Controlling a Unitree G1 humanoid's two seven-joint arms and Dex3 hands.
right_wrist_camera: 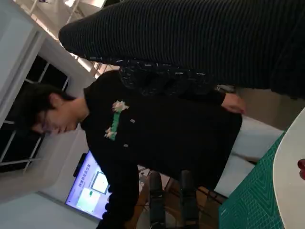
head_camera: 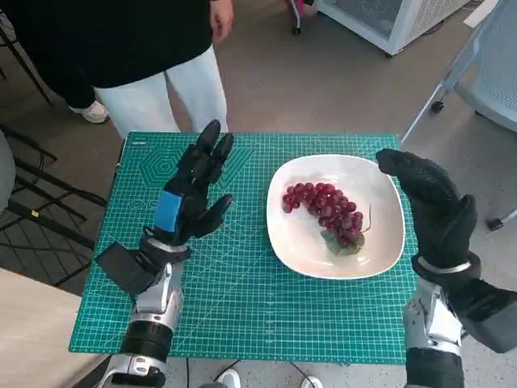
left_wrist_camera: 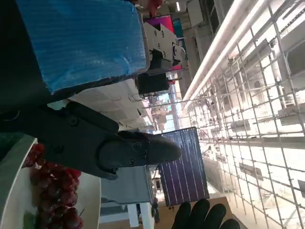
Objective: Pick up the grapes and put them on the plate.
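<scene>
Already the grapes [head_camera: 327, 214] lie on the white plate [head_camera: 388, 242], so the placing itself looks done and the step in hand, as a judgement, is to draw both hands clear without disturbing it. Taking the plate as the landmark and going from its left: the left hand [head_camera: 194, 194] hovers over the green cutting mat [head_camera: 242, 307] just left of the plate, released, its fingers spread and nothing between them; the left wrist view shows those black fingers [left_wrist_camera: 124, 150] bare, with the bunch on the plate beyond them. On the plate the bunch sits toward the middle, with a green leaf [head_camera: 343, 242] at its near end. Right of the plate the gloved right hand [head_camera: 432, 206] stands over the plate's right rim, open and grasping nothing. Beyond the far edge of the desk [head_camera: 234, 356], a person [head_camera: 137, 56] in white trousers stands.

To finish well, each hand should lift upward first and only then move away from the plate, though the right hand is already high enough above the rim not to tip it sideways.
</scene>
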